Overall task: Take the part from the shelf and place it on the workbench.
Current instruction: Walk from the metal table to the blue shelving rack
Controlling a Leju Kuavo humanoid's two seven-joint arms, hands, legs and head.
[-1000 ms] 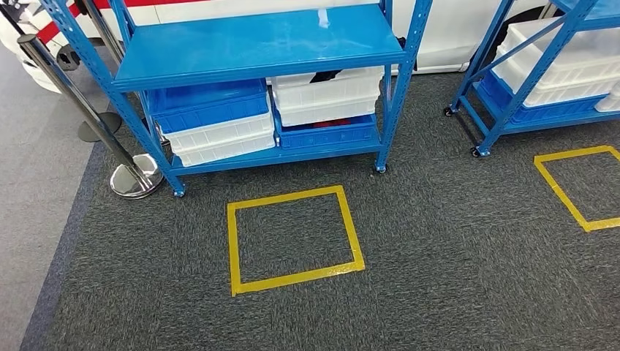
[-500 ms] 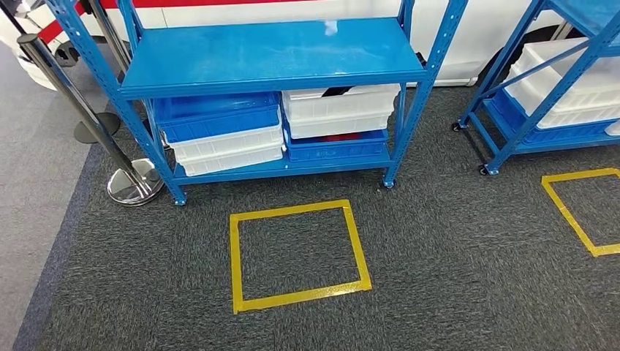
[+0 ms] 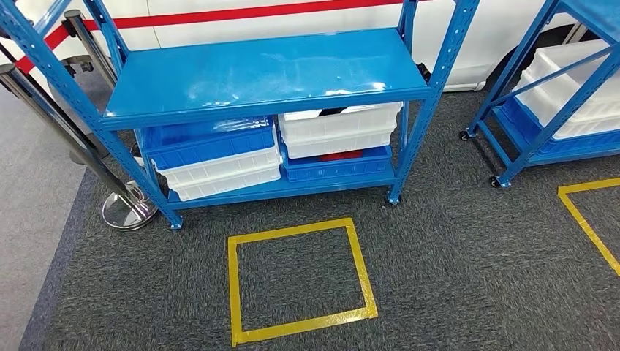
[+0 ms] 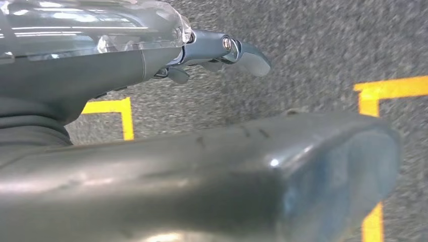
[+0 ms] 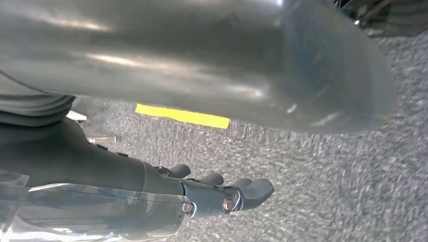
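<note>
A blue metal shelf (image 3: 263,69) stands straight ahead in the head view, its upper board bare. On its lower level sit stacked blue and white bins (image 3: 212,153). A dark item (image 3: 333,112) shows in the upper white bin (image 3: 340,128), and something red (image 3: 340,156) lies in the blue bin beneath it. Which of these is the part I cannot tell. My left hand (image 4: 126,65) hangs over the carpet with fingers (image 4: 242,53) stretched out, holding nothing. My right hand (image 5: 126,174) also hangs over the carpet, fingers (image 5: 242,191) apart and empty.
A yellow taped square (image 3: 300,278) marks the grey carpet in front of the shelf. A chrome barrier post (image 3: 128,208) stands at the shelf's left foot. A second blue shelf (image 3: 556,95) with white bins stands at the right, with another taped square (image 3: 592,219) before it.
The whole picture has shifted: the camera has moved nearer and turned, so the shelf looks larger and the taped square sits lower. Nothing on the shelf has moved.
</note>
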